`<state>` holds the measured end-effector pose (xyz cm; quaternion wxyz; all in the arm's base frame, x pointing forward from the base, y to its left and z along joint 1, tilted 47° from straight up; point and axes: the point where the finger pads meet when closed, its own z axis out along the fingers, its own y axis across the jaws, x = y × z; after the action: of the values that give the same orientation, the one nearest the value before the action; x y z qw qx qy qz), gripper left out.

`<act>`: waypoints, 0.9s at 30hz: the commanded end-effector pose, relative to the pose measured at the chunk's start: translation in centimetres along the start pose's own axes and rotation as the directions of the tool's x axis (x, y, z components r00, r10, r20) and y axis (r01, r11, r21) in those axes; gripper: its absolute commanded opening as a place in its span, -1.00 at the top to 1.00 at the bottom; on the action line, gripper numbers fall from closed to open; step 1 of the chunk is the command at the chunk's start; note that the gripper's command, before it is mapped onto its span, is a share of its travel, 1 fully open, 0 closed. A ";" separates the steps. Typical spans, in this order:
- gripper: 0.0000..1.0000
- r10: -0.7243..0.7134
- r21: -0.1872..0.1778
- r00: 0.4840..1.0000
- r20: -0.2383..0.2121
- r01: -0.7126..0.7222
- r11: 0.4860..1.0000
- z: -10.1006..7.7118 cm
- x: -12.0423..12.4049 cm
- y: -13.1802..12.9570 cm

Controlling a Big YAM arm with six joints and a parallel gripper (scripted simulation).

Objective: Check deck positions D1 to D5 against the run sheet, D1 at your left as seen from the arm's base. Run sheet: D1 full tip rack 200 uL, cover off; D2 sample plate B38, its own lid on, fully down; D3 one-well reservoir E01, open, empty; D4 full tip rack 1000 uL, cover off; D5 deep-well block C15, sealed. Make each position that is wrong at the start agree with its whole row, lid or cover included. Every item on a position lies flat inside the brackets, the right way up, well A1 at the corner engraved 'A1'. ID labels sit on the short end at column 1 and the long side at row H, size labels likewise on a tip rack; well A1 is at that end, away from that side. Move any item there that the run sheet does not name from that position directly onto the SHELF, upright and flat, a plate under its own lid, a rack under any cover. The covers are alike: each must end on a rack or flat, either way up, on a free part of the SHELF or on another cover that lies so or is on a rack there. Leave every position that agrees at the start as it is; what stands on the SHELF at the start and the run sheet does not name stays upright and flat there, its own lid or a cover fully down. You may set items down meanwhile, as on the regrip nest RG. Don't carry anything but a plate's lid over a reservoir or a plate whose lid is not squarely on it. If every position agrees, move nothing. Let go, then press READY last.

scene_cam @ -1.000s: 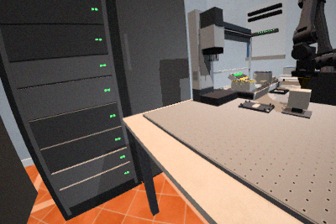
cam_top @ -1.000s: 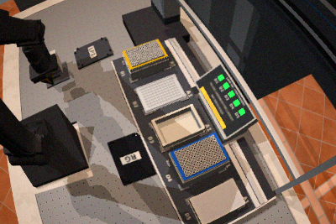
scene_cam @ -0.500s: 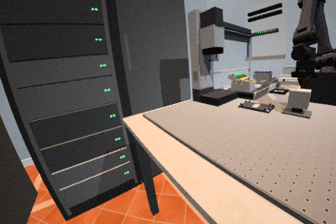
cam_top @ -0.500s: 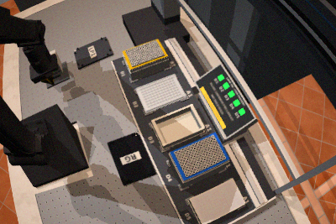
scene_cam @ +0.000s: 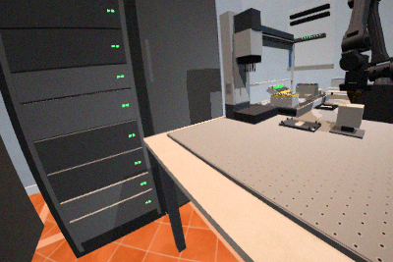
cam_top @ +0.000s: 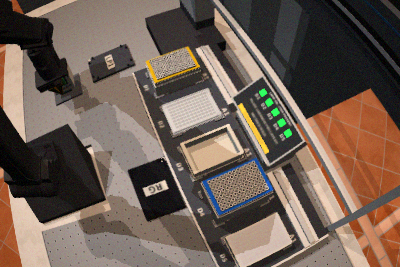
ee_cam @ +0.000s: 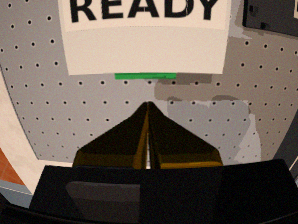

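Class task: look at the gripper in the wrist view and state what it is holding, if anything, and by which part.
Nothing is held. The gripper is shut with its fingers together and empty, pointing down at the white READY button.

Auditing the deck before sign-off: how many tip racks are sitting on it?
2. A yellow-framed tip rack sits at the far end of the deck; a blue-framed tip rack sits fourth along, beside the open reservoir. None looks hidden.
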<state>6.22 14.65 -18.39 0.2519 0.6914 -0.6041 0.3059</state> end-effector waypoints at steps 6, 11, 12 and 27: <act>1.00 0.013 0.006 1.000 0.025 -0.013 1.000 -0.9 -3.2 -0.4; 1.00 -0.002 0.000 1.000 -0.021 0.002 1.000 0.4 -1.2 0.3; 1.00 -0.002 0.001 1.000 -0.018 0.002 1.000 0.3 -1.3 0.3; 1.00 0.005 0.007 1.000 0.012 -0.005 1.000 -0.6 -3.3 -0.1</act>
<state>6.09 15.85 -19.75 0.2518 0.6914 -0.6043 0.3058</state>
